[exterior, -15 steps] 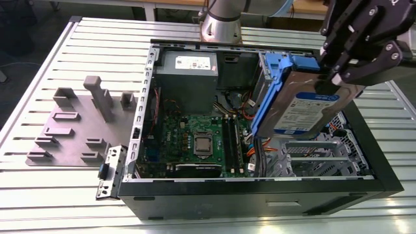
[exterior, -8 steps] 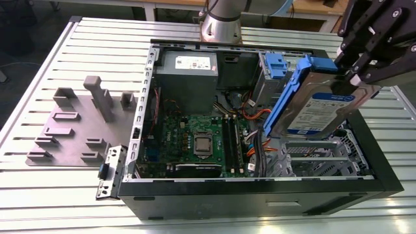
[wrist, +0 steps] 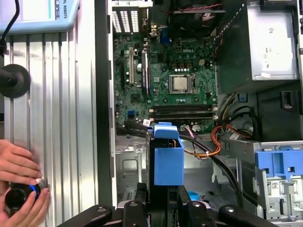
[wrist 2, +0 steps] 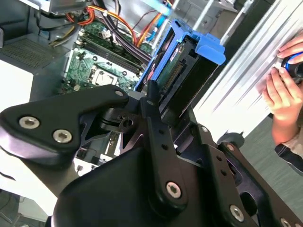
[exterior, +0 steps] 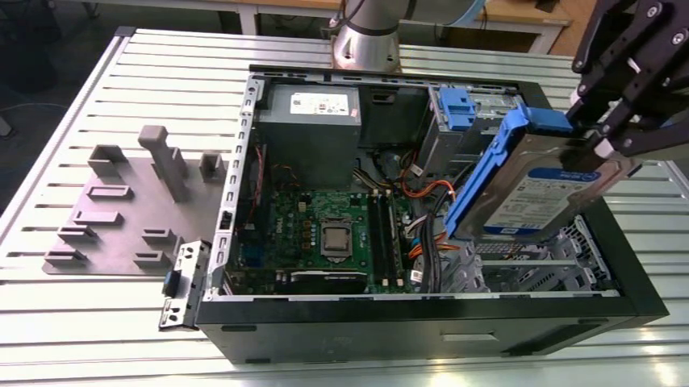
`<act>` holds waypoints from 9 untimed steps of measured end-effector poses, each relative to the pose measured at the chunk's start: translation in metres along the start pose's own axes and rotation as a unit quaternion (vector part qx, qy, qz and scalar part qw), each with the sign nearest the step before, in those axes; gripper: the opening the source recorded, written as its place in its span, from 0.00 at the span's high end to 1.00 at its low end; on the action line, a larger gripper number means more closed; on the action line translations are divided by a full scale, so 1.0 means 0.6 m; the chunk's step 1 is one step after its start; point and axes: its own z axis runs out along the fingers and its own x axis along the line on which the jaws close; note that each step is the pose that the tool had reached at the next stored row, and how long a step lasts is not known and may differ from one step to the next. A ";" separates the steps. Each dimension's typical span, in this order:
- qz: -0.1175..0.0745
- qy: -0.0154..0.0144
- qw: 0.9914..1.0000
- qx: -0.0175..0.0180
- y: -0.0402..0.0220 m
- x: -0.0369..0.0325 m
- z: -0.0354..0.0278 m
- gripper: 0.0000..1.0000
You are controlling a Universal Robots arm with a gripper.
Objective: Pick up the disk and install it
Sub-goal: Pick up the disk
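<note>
My gripper (exterior: 595,143) is shut on the disk (exterior: 535,192), a silver drive with a blue-and-white label in a blue plastic carrier. It hangs tilted, one end up, over the drive cage (exterior: 530,266) at the exterior view's right end of the open computer case (exterior: 431,310). In the second wrist view the disk (wrist 2: 183,66) sticks out beyond the black gripper (wrist 2: 152,99). In the first wrist view the carrier's blue end (wrist: 168,163) rises from the gripper (wrist: 165,204) above the case floor.
Inside the case lie a green motherboard (exterior: 323,234), a grey power supply box (exterior: 312,121), orange and black cables (exterior: 420,193) and a blue latch piece (exterior: 457,109). A grey fixture plate (exterior: 129,210) sits on the slatted table. A person's hands (wrist: 21,170) hold a knob.
</note>
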 end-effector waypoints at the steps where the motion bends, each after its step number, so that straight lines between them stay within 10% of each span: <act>1: 0.000 0.000 1.000 0.000 -0.001 0.003 0.000 0.65; 9: 0.000 0.000 1.000 0.000 -0.034 0.008 0.000 0.65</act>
